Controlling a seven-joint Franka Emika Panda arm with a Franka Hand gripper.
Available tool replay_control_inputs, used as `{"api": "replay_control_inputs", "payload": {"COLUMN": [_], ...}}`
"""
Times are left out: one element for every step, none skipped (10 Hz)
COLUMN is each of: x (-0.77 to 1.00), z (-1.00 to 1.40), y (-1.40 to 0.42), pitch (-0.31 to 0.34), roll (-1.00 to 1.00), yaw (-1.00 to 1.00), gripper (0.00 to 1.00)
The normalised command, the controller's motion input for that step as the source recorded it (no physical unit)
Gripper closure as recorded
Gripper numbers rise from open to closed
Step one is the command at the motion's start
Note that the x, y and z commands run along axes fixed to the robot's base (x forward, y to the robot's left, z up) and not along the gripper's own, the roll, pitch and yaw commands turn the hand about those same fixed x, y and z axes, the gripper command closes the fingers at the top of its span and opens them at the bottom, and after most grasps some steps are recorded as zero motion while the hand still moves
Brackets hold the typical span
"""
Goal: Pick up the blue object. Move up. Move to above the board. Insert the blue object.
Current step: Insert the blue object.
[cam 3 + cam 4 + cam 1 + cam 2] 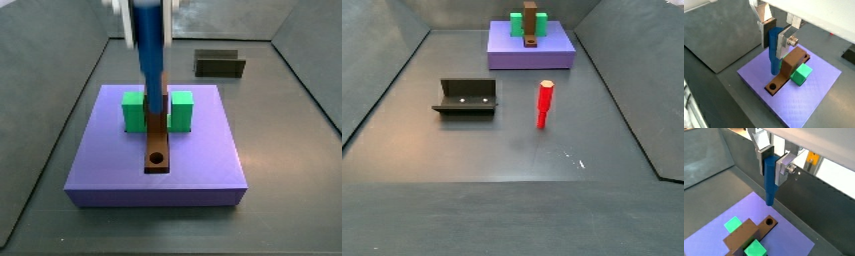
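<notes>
**Entry: blue object held above the board, insertion pending**

Gripper [777,34]: one. Its silver fingers are clamped on the top of the blue object [773,50], which hangs upright beneath them, clear of everything below in both wrist views.

Blue object: one. Its lower tip hangs over the purple slab [817,100], near the board [787,70] but, judged from a wrist view [769,180], short of a hole [769,221] and not yet centred over it.

Board: one, brown, lying along the middle of the slab, its raised middle between the green blocks, a hole at each end, toward the slab's edges.

Green blocks [134,110]: two, one on each side of the board.

Purple slab: one, carrying the board and blocks.

Red stick [545,104]: one, upright on the floor, well apart from the slab.

Fixture [468,97]: one, on the floor beside the red stick.

Risks, as judgements:
- Descent before the tip is over a hole would land the peg on the board's face or on the slab beside it, since peg and hole look close in width.
- A slight tilt in the grip could jam the tip on a hole's rim.
- Pressing down while off-centre could shift the board between the blocks or slide the peg in the fingers.
</notes>
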Motion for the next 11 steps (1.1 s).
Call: {"api": "replay_control_inputs", "payload": {"x": [0.21,0.21,0.19,0.12,0.0,0.0,-0.02,0.0,0.0,-0.01,0.0], "z": [-0.67,-0.65,-0.61,-0.59,-0.5,-0.45,-0.25,-0.04,-0.18,-0.23,-0.18], "y": [-0.06,-0.08,-0.1,-0.09,-0.09,-0.03,0.0,0.0,-0.02,-0.02,-0.04], "pitch": [0.006,0.02,0.011,0.0,0.0,0.0,0.0,0.004,0.0,0.0,0.0], "roll": [0.33,0.33,0.31,0.26,0.12,0.09,0.06,0.05,0.03,0.03,0.0], "yaw": [0.0,0.0,0.0,0.0,0.0,0.0,0.0,0.0,0.0,0.0,0.0], "gripper": [1.0,1.0,1.0,1.0,1.0,1.0,1.0,1.0,1.0,1.0,1.0]}}
